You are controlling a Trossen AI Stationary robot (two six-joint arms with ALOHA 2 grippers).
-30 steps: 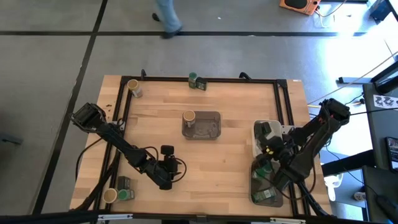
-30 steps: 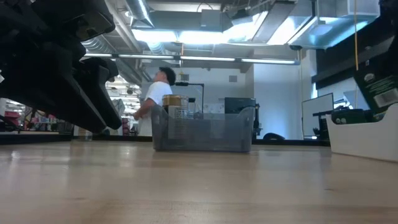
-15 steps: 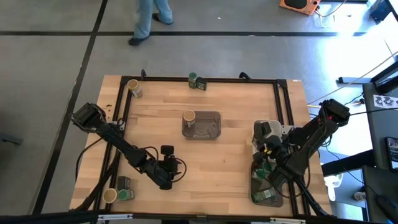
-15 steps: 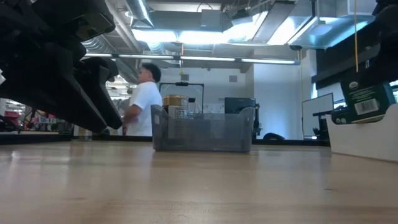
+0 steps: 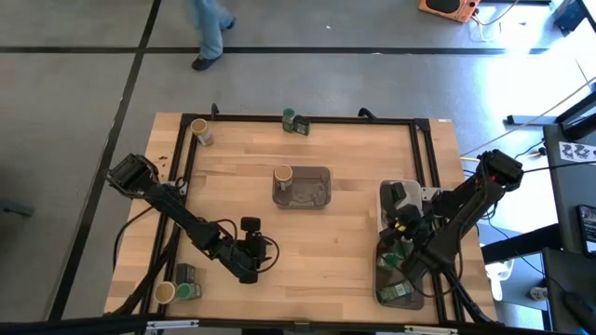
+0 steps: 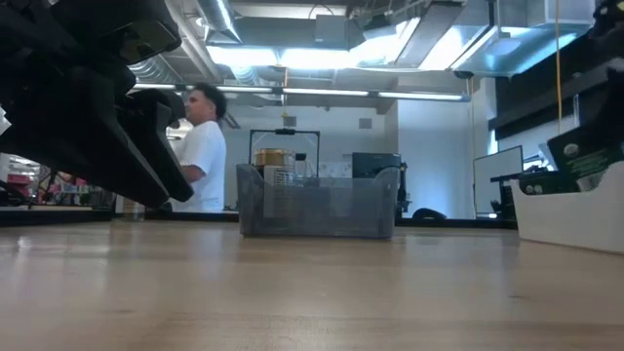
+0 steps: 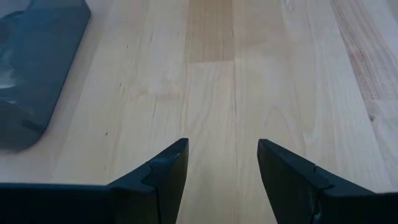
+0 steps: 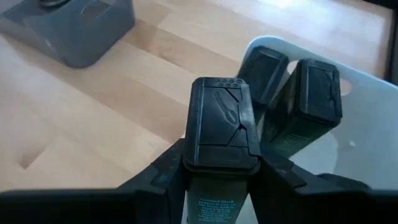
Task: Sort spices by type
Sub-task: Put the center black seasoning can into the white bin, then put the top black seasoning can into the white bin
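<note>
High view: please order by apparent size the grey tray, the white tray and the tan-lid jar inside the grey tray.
1. Grey tray and white tray: unsure, the right arm covers part of the white one.
2. Tan-lid jar, clearly smallest.

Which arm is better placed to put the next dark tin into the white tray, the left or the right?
The right. Its pincer already holds a dark tin beside the white tray, where two tins lie. The left pincer is open, empty, over bare wood far from it.

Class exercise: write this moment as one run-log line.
left end effector: open, empty, over bare table | right end effector: shut on dark tin, above white tray
</note>
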